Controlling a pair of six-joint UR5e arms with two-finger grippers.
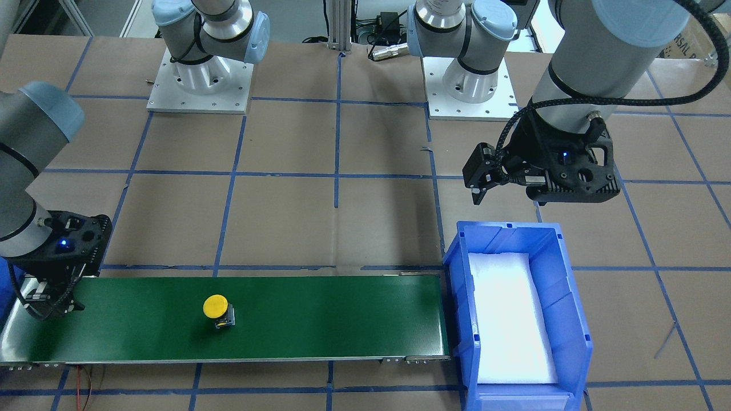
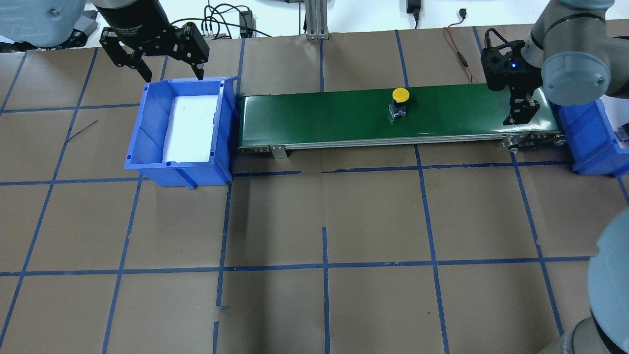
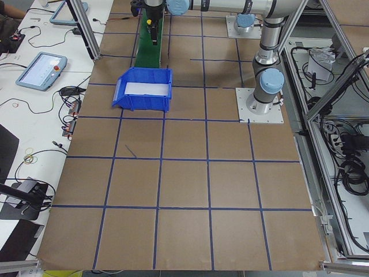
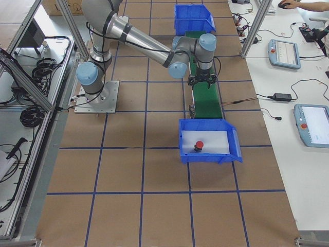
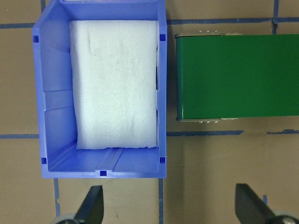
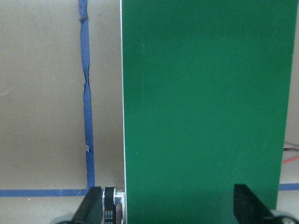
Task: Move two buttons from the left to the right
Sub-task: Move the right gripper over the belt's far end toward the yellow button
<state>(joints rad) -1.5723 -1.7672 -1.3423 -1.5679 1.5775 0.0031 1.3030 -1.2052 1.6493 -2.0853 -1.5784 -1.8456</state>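
The yellow button (image 1: 217,308) stands on the green conveyor belt (image 1: 320,319), about mid-length; it also shows in the overhead view (image 2: 400,96). The red button (image 4: 198,146) lies on white foam in the blue bin (image 4: 208,154) at the belt's right end. My right gripper (image 2: 520,112) is open and empty over the belt's right end, well apart from the yellow button; its wrist view shows only bare belt (image 6: 201,107). My left gripper (image 2: 173,73) is open and empty above the far rim of the left blue bin (image 2: 147,147).
The left blue bin holds only a white foam pad (image 5: 114,84) and sits against the belt's left end (image 5: 233,77). The right blue bin (image 2: 592,142) is partly hidden behind my right arm. Brown paper with blue tape lines covers the table (image 2: 324,246).
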